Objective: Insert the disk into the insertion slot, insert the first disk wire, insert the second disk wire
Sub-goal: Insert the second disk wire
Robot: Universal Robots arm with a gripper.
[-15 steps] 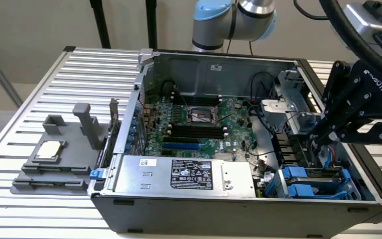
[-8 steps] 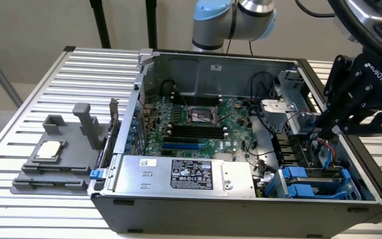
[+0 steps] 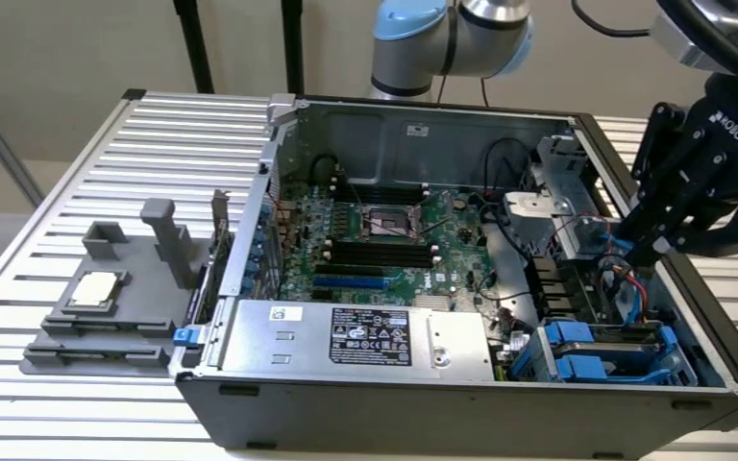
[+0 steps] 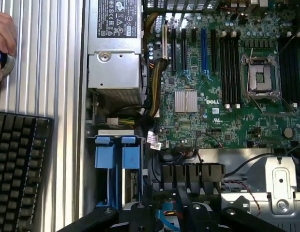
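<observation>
with the blue-framed silver hard disk (image 3: 594,368) seemingly seated in the grey metal drive-cage slot (image 4: 116,131) at the open black computer case's (image 3: 472,413) near corner, the black pincer (image 3: 648,252), whose grip one cannot tell, hangs by thin red and blue wires (image 3: 634,288), so a wire step looks in hand, calling for fine alignment.

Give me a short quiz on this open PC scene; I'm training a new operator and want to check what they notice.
1. True or false: the case lies open, with the motherboard showing.
2. Where does the gripper hang? A. over the motherboard's middle. B. at the case's end on the exterior view's right, where the drive cage sits. C. outside the case.
3. Fill in: in the wrist view, a black ____ lies on the table beside the case.
Key: 1 true; 2 B; 3 keyboard.
</observation>
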